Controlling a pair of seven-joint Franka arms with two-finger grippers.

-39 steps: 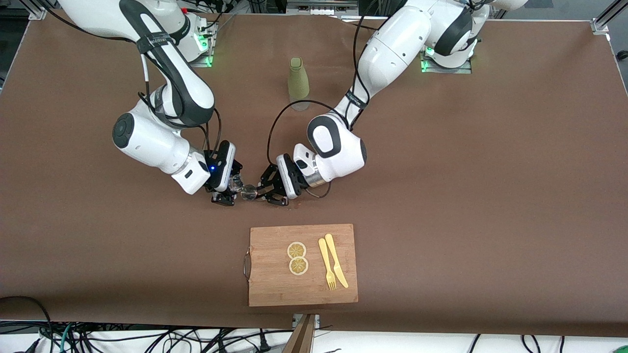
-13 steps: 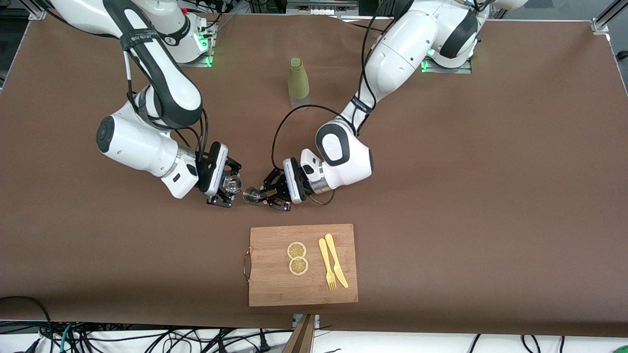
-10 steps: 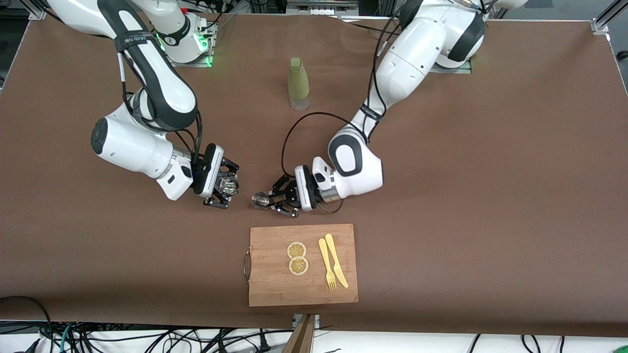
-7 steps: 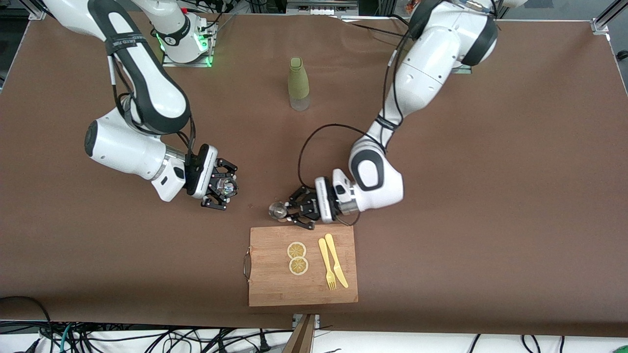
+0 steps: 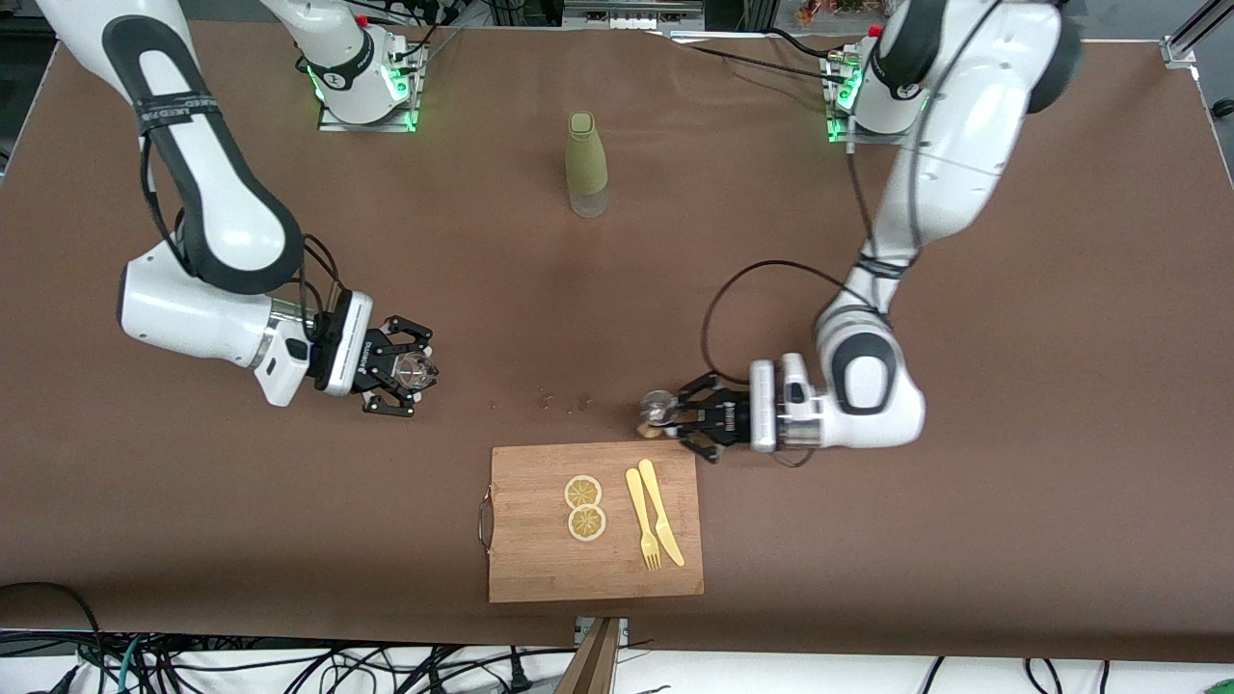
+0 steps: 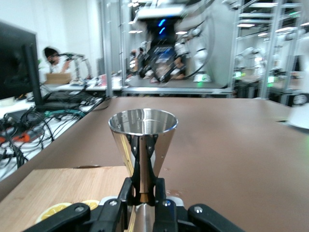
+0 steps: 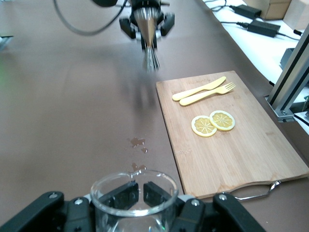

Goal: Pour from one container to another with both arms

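From my remote station, both arms stand apart over the brown table [image 5: 964, 482], each pincer clamped on its own vessel. My left pincer [image 5: 686, 420] grips a steel jigger [image 5: 658, 409] by its narrow waist, upright, its polished cone open at the top in the left wrist view [image 6: 143, 130]; it hangs just off the corner of the wooden cutting board [image 5: 540, 569] toward the left arm's end of the table. My right pincer [image 5: 403, 371] is closed around a clear glass cup [image 5: 415, 367], whose rim shows between the black fingers [image 7: 120, 193] in the right wrist view [image 7: 133, 193]; the cup is held clear of the table. Between the two pincers, a few small drops [image 5: 564, 399] mark the table. On the board, below the left pincer in the front view, lie two lemon slices [image 5: 584, 507] and a yellow fork [image 5: 640, 520] and knife [image 5: 661, 513] side by side. A green bottle [image 5: 586, 164] stands upright near the arms' bases, well apart from both pincers.
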